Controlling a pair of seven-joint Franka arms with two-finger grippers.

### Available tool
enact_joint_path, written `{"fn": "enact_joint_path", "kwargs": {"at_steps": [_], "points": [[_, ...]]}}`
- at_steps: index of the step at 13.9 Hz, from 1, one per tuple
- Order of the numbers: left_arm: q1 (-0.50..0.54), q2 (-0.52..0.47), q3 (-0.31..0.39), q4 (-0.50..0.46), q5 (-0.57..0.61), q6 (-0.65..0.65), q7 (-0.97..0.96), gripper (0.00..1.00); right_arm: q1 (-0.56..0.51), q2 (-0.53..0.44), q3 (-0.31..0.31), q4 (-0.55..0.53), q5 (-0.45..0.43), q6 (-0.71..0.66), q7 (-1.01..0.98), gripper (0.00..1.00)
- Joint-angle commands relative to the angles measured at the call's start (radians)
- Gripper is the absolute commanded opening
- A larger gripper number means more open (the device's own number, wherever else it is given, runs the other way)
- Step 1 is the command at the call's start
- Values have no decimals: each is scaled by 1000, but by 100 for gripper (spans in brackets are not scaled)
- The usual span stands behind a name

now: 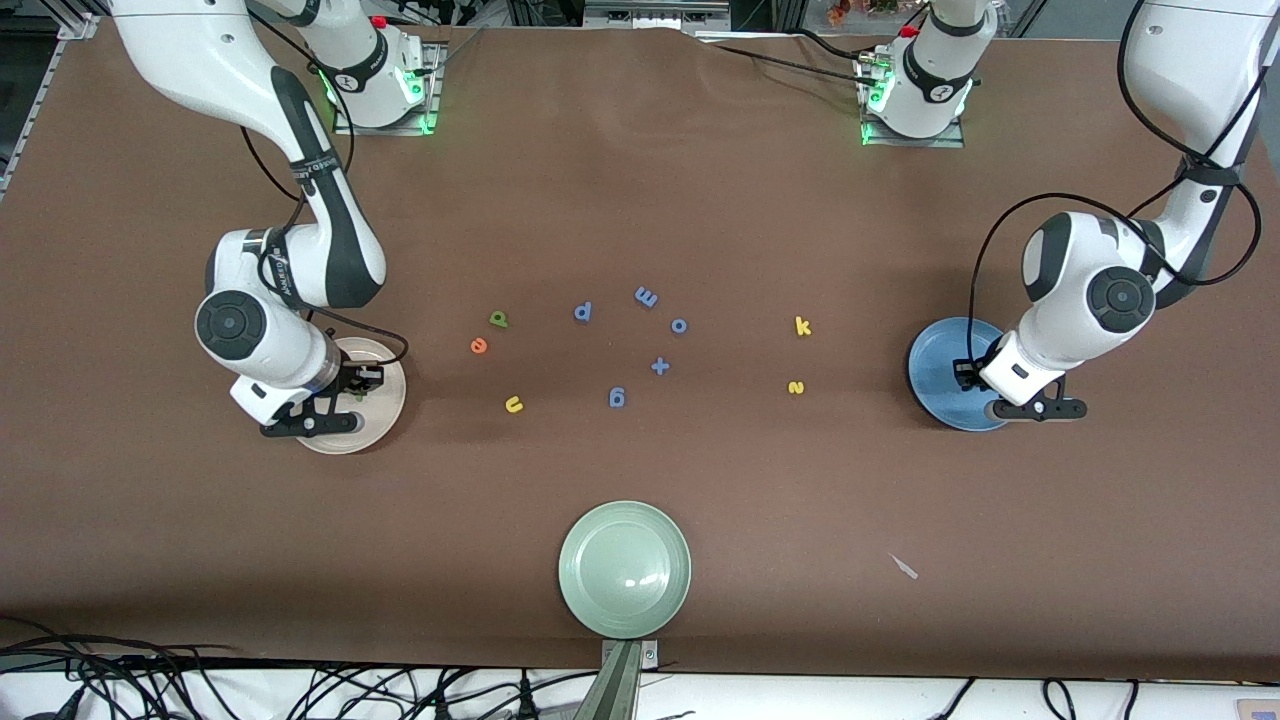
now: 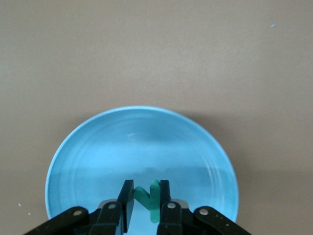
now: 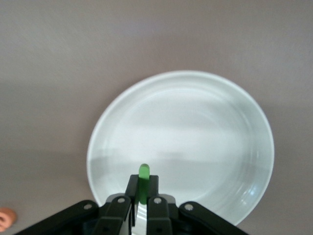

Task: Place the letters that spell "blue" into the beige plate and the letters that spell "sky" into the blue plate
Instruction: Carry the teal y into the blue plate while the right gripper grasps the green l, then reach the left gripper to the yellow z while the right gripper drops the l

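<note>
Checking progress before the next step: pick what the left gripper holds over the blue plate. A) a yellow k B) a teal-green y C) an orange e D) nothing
B: the left wrist view shows the left gripper shut on the teal-green y above the blue plate, while the yellow k lies on the table.

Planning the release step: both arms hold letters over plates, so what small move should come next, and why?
Probably open both: the left end effector pinches the teal y over the blue plate, the right end effector the green l over the beige plate.
</note>
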Motion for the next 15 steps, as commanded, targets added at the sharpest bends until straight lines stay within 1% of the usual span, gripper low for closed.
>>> {"fn": "enact_joint_path", "kwargs": {"at_steps": [1, 2, 3, 4, 6, 7, 8, 10, 11, 12, 13, 15], "points": [[22, -12, -12, -20, 33, -6, 7, 35, 6, -91, 4, -107, 9, 43, 3, 56], [22, -12, -12, -20, 33, -6, 7, 52, 8, -94, 7, -106, 12, 37, 9, 63], [22, -13, -13, -18, 33, -6, 7, 65, 8, -94, 14, -104, 23, 37, 42, 63], [22, -13, -16, -15, 32, -6, -2, 67, 9, -94, 28, -101, 27, 37, 85, 63], [10, -15, -36, -11, 30, -26, -43, 68, 9, -97, 82, -87, 27, 37, 208, 63], [10, -15, -83, -5, 23, -46, -109, 68, 9, -96, 117, -87, 27, 37, 283, 63], [10, -14, -114, -5, 26, -48, -190, 68, 14, -94, 146, -89, 27, 37, 346, 63], [5, -6, -169, 7, 24, -45, -249, 67, 21, -89, 184, -95, 26, 44, 439, 64], [-4, -3, -183, 9, 24, -39, -292, 67, 21, -83, 203, -100, 27, 52, 479, 66], [-35, -3, -185, 15, 29, -37, -336, 65, 23, -76, 220, -110, 27, 64, 513, 68], [-68, 6, -185, 35, 27, -35, -370, 64, 23, -76, 226, -130, 27, 90, 533, 69], [-125, 40, -184, 73, 24, -35, -488, 62, 23, -77, 244, -182, 26, 155, 561, 73]]}}
